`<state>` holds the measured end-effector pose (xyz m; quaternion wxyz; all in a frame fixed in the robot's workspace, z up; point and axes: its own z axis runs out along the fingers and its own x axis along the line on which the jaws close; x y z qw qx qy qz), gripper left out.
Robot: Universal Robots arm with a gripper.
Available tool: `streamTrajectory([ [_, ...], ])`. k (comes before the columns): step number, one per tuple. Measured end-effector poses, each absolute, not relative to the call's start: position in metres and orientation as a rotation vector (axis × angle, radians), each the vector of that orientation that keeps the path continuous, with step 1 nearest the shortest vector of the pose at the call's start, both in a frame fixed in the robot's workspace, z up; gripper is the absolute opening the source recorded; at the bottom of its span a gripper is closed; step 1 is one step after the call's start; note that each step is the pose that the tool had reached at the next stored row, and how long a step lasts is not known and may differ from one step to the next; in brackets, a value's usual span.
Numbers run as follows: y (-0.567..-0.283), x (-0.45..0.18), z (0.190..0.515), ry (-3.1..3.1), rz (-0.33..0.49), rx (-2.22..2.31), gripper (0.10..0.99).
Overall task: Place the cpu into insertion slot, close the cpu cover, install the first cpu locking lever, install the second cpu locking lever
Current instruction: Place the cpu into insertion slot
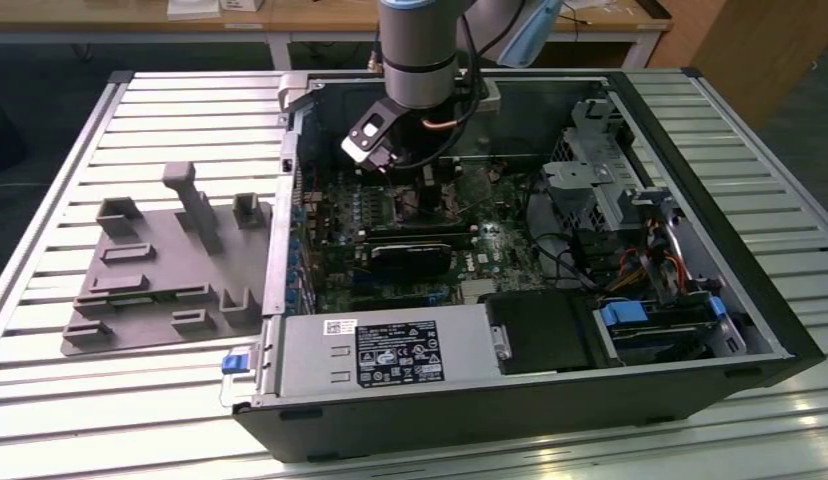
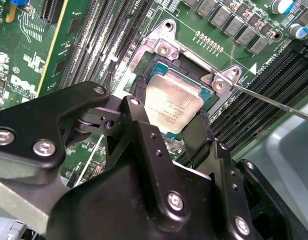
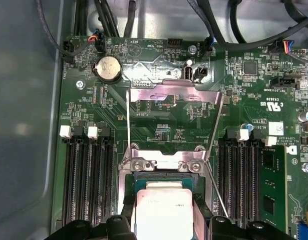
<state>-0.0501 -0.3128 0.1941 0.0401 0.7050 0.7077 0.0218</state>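
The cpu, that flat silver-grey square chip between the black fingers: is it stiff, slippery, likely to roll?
Probably stiff: the pale silvery-grey flat square cpu shows no bend between the gripper's black fingers. Its smooth, shiny metal face suggests slippery edges. Flat and thin, it should not roll.

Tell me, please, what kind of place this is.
Probably a robotics lab or workshop bench: an open computer case lies on a slatted metal table, a robot arm reaches into it with the gripper shut on the cpu, and wooden desks stand behind.
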Motion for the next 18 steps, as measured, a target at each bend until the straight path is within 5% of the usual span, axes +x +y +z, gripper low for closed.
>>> streamTrajectory([
  [18, -0.3128, -0.0502, 0.1953, 2.118, 0.065, 2.210, 0.537],
])
